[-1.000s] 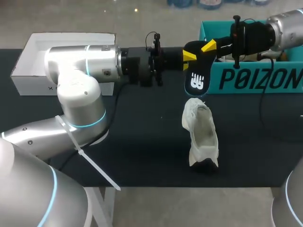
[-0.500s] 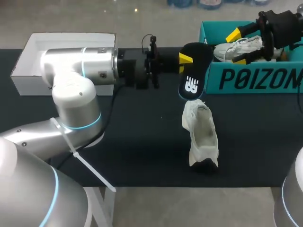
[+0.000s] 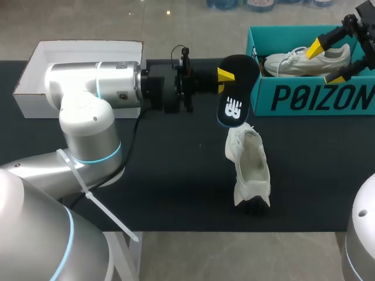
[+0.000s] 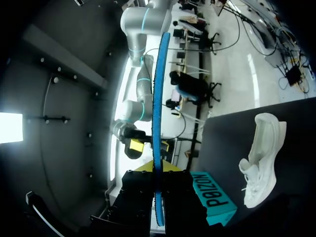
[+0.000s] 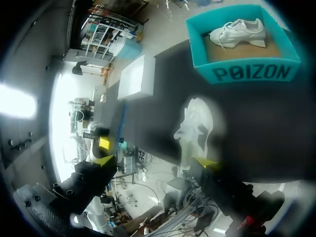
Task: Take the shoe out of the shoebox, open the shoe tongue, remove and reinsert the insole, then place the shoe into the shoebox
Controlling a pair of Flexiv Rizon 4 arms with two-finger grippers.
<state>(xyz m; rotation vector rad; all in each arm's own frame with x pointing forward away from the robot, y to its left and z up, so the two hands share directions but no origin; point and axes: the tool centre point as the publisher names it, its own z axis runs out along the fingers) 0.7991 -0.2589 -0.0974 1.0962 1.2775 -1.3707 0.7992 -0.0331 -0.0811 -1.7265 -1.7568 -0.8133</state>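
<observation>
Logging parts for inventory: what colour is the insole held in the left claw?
Black insole with a white logo, clearest in the head view.

I see my left arm [image 3: 94, 88] as smooth silvery metal with a soft sheen; the insole [image 3: 234, 108] is matt black; the shoe on the table [image 3: 249, 167] is white cloth, mesh-like; teal shoebox [image 3: 310, 96] and white lid [image 3: 35, 88] look like matt card; the table [image 3: 176, 175] is dark and dull.

We see a white shoe [image 3: 249, 167] lying on the dark desk with its opening upward and its dark-soled end nearest us. A black insole [image 3: 234, 93] with a white logo and a blue edge hangs over its far end, pinched in our left end effector [image 3: 228, 77]. The teal shoebox [image 3: 310, 96] at the desk's far right holds a second white shoe [image 3: 296, 61].
</observation>
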